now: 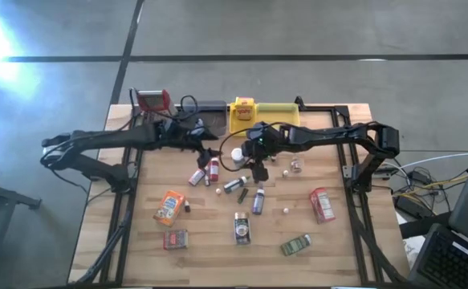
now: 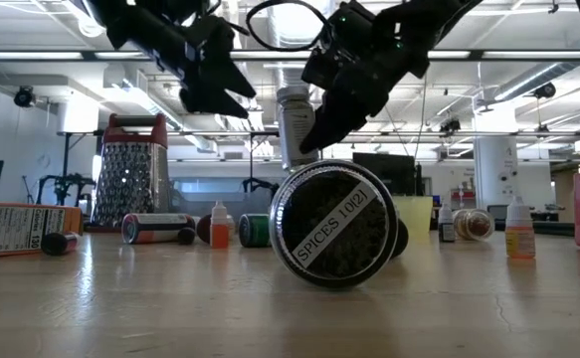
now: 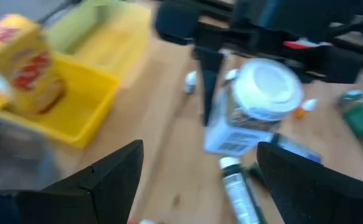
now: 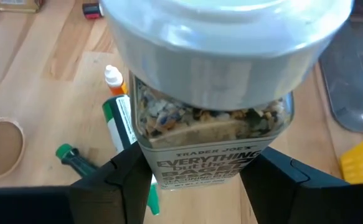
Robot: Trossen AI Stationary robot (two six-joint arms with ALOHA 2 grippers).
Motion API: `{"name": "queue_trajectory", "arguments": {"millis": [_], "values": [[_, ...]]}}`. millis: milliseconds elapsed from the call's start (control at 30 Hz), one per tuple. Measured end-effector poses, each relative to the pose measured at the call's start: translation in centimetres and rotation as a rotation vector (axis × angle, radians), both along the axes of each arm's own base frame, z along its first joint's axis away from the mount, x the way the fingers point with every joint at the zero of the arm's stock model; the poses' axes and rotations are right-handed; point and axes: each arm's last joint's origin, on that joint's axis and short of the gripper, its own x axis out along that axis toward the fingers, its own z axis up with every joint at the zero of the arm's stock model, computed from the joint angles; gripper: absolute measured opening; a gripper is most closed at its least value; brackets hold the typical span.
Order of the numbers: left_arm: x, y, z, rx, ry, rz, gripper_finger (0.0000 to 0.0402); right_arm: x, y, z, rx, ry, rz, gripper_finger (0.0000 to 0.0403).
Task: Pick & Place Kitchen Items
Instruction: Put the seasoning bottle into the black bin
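Note:
My right gripper (image 4: 193,171) is shut on a clear seasoning jar (image 4: 212,124) with a white cap (image 1: 238,152), above the middle of the table. In the low view the jar (image 2: 294,124) stands about upright under the right gripper (image 2: 319,134). My left gripper (image 1: 209,152) hovers open just left of the jar, holding nothing; its wrist view shows the jar (image 3: 256,106) ahead of the open gripper (image 3: 200,162). Small bottles (image 1: 213,167), an orange packet (image 1: 169,207), a red packet (image 1: 322,205) and tins (image 1: 242,227) lie loose on the wood. My right gripper pinches the jar's lower body (image 4: 162,167) between its two fingers, one on each opposite side, below the white cap. The fingers slant down from the table's right side. The jar looks lifted off the wood; a round tin hides its lower end in the low view.
A yellow tray (image 1: 278,112) holding a yellow box (image 1: 242,112) sits at the far edge, a red-topped grater (image 1: 152,100) at the far left. A round spice tin (image 2: 334,224) lies on its side close to the low camera. A green tin (image 1: 295,245) lies near the front.

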Motion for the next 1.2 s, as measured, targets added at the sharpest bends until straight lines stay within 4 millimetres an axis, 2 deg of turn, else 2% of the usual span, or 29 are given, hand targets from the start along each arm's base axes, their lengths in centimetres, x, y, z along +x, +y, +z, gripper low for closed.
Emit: {"name": "queue_trajectory", "arguments": {"millis": [533,900,1200], "values": [[3.0,0.4,0.5,0.001,-0.053,-0.187,0.0319,-0.3,0.0,-0.5,-0.022,0.033,-0.012,0.0207],[4.3,0.1,-0.2,-0.02,-0.046,-0.256,0.0319,-0.3,0.0,-0.4,-0.034,0.032,-0.002,0.0203],[5.0,-1.1,0.0,0.119,-0.035,-0.236,0.0319,0.1,-0.2,0.5,-0.038,0.006,-0.009,0.0203]]}}
